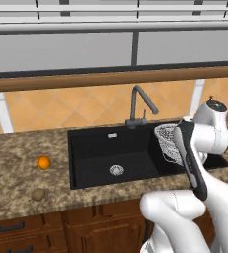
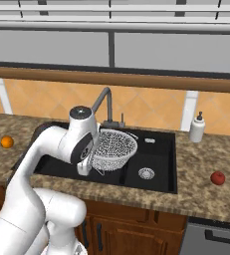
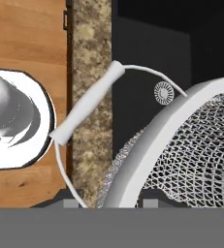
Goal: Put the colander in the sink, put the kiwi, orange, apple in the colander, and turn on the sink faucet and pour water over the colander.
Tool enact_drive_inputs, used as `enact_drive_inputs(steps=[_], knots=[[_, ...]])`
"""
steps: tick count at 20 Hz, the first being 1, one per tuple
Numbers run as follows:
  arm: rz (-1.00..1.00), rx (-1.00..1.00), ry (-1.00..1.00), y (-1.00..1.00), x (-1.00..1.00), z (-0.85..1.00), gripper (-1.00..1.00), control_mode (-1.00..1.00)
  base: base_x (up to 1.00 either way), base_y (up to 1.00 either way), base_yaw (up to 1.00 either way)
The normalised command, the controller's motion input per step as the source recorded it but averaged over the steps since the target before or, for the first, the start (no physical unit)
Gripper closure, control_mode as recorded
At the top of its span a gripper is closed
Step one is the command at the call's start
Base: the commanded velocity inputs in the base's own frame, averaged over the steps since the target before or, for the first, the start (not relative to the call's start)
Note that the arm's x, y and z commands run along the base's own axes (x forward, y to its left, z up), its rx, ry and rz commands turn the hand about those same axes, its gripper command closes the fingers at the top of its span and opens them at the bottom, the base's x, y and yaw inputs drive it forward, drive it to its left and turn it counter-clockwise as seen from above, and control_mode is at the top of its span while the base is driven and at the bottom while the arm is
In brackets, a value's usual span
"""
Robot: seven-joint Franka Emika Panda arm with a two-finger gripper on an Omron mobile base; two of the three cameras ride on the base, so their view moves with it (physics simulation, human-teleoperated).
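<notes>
Silvery wire-mesh colander [image 2: 114, 148], matt black sink [image 1: 100, 158], speckled stone counter [image 1: 17, 173], glossy brown wood cabinets [image 2: 136, 231]

I see a speckled brown granite bench [image 1: 17, 158] over wooden cabinets [image 2: 131, 229] with dark handles. A white soap bottle [image 2: 197, 128] stands on it by the orange tiled backsplash [image 1: 86, 106], under a wooden sill [image 2: 136, 79] and a window [image 1: 61, 49].

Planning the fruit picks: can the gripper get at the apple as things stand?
Probably not yet. The gripper is shut on the colander, held tilted over the sink. The apple sits alone on open counter right of the sink, nothing around it, so once the colander is set down, likely yes.
</notes>
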Motion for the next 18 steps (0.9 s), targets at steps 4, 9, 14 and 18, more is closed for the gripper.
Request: enact_drive_inputs(steps=[4, 9, 14, 18], knots=[[0.06, -0.01, 0.0, 1.0, 0.16, 0.0, 1.0, -1.0, 0.0, 0.0, 0.0], [0.0, 0.0, 0.01, 1.0, 0.44, -0.01, 1.0, -1.0, 0.0, 0.0, 0.0], [-0.04, 0.0, 0.11, 0.89, 0.73, -0.08, 1.0, -1.0, 0.0, 0.0, 0.0], [-0.13, 0.01, 0.15, 0.68, 0.81, -0.28, 1.0, -1.0, 0.0, 0.0, 0.0]])
